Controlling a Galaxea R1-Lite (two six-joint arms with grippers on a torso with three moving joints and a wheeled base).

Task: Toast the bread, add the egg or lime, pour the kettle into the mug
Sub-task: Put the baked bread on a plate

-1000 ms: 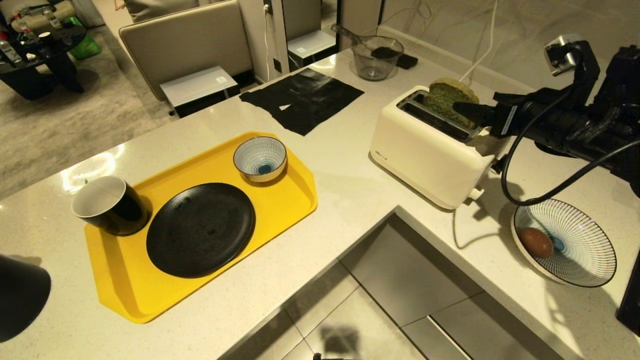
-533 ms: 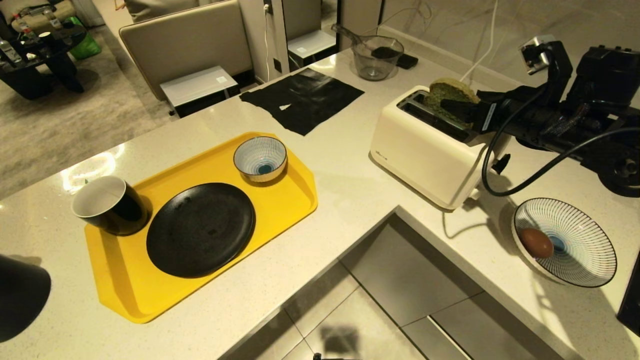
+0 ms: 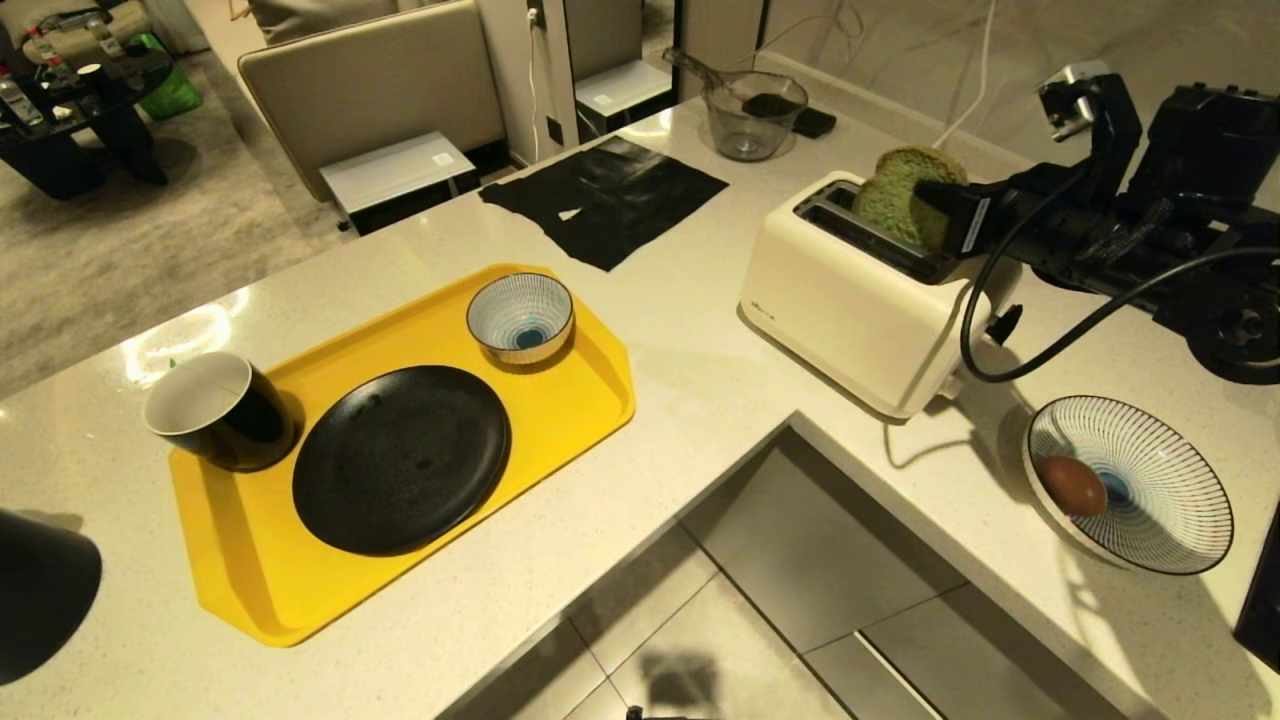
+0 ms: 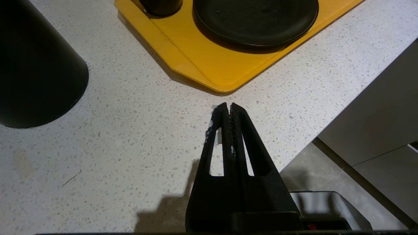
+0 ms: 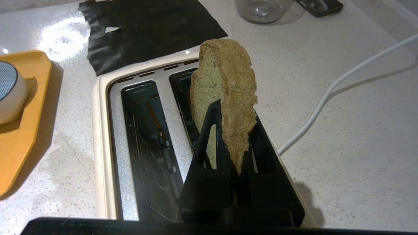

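The bread (image 3: 893, 195) stands upright, partly risen from the far slot of the cream toaster (image 3: 850, 300). My right gripper (image 3: 940, 208) is shut on its near crust edge; the right wrist view shows both fingers pinching the bread (image 5: 228, 75) above the toaster (image 5: 101, 137). An egg (image 3: 1072, 485) lies in a large striped bowl (image 3: 1180, 520) on the right. The mug (image 3: 215, 410) stands on the yellow tray (image 3: 585, 400). The kettle (image 3: 40, 590) shows at the near left edge. My left gripper (image 4: 227, 106) hangs shut and empty over the counter beside the kettle (image 4: 36, 62). No lime is in view.
A black plate (image 3: 400, 458) and a small striped bowl (image 3: 520, 317) share the tray. A black mat (image 3: 605, 195) and a glass jug (image 3: 752, 115) lie at the back. A white cable (image 5: 326, 94) runs behind the toaster. The counter is L-shaped, with floor in its corner.
My right gripper has moved in over the toaster and shut on the bread. The slice now stands a little higher in the slot. The left arm has not moved.
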